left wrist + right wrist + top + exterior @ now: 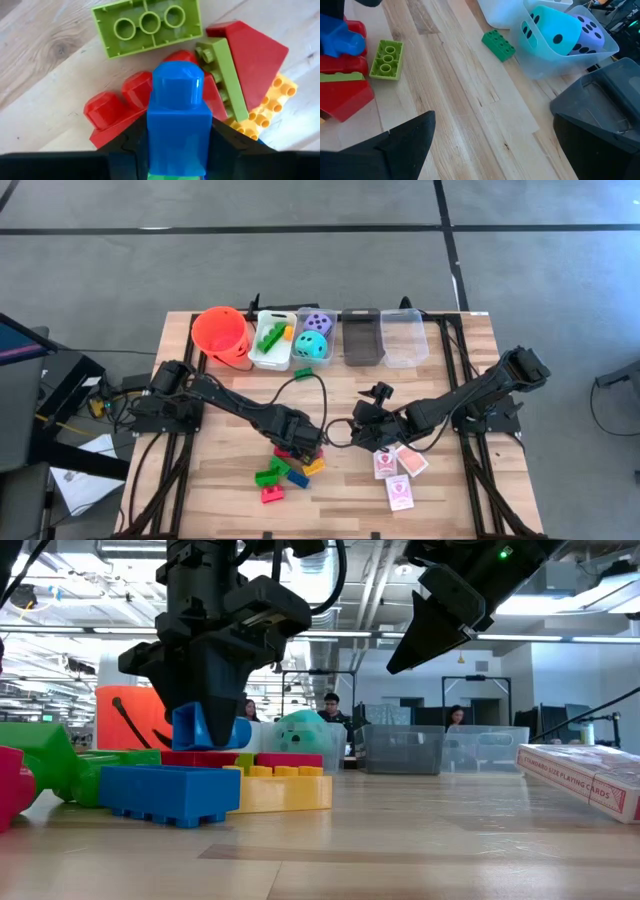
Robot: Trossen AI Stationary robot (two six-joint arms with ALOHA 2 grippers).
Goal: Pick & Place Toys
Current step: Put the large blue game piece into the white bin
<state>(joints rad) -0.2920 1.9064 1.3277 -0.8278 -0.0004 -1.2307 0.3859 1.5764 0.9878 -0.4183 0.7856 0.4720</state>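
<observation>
My left gripper (300, 444) stands over a pile of bricks (285, 470) at the table's near middle, shut on a blue brick (175, 117). Under it lie red bricks (115, 107), an upturned light-green brick (147, 25), a red sloped brick (257, 55) and a yellow brick (272, 97). In the low view a second blue brick (170, 792) lies in front of the pile. My right gripper (365, 426) hangs open and empty above the table, right of the pile, near three red-and-white cards (400, 472). Two dice (560, 32) lie in a clear bin. My left gripper pinches the blue brick by two opposite sides (152, 135) between its two fingers (127, 145), coming from above and pointing down. The brick's stud end (177, 80) points sideways. Whether it touches the red bricks below, I cannot tell.
Along the far edge stand an orange bucket (222, 335), a white bin with green and yellow bricks (258, 358), the dice bin (302, 358), a dark bin (361, 340) and a clear bin (403, 340). A green brick (303, 373) lies in front of the bins.
</observation>
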